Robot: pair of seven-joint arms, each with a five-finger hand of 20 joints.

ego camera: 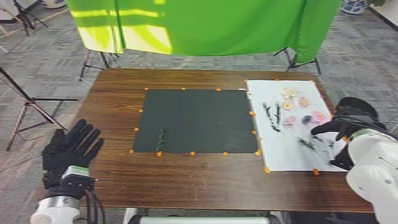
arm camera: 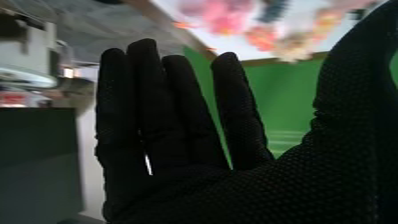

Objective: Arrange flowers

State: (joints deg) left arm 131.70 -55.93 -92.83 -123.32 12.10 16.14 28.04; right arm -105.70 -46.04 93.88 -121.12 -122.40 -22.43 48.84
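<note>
And here's the right robot hand (ego camera: 353,120) at the outer edge of the white sheet (ego camera: 282,162), fingers straight and spread a little, gripping nothing! Just beside it, pink flowers (ego camera: 318,117) lie on that sheet with dark sprigs (ego camera: 272,118). Across on the black mat (ego camera: 200,120), one green sprig (ego camera: 161,140) lies near a corner. Over at the tabletop's (ego camera: 178,187) left side, the left robot hand (ego camera: 69,150) is partly open and empty.

Robot hand (ego camera: 353,120), fingers (arm camera: 155,110) straight; pink flowers (arm camera: 226,17) on white sheet (arm camera: 233,45); green cloth (arm camera: 289,95).
</note>
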